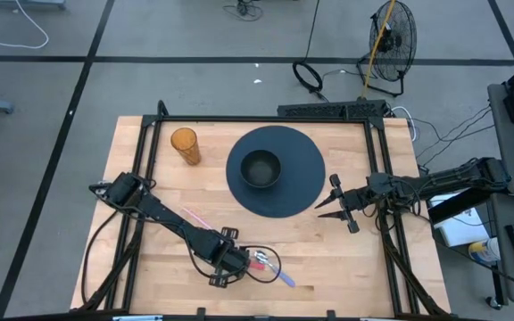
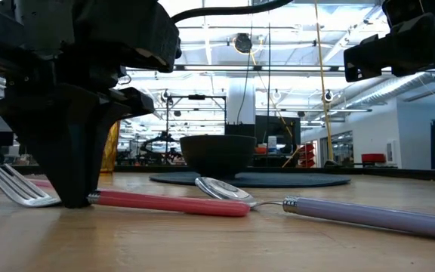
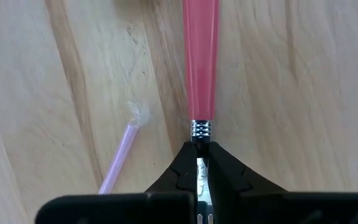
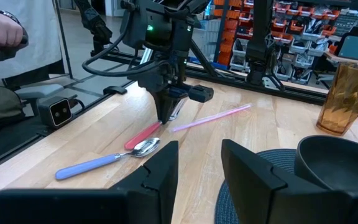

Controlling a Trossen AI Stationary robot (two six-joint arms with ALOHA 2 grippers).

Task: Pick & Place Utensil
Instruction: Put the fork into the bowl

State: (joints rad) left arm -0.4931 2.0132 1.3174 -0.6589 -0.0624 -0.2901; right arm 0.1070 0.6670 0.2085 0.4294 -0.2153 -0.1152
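Left end effector pinches the stiff, light, slippery red-handled metal fork at its neck; right end effector waits open.

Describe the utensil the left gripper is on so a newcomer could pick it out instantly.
Start at the round dark mat holding the black bowl, then come to the table's near edge, where the left gripper is down on the wood. Its fingers pinch the metal neck of a fork. Its pink handle and tines set it apart from the lavender-handled spoon touching it.
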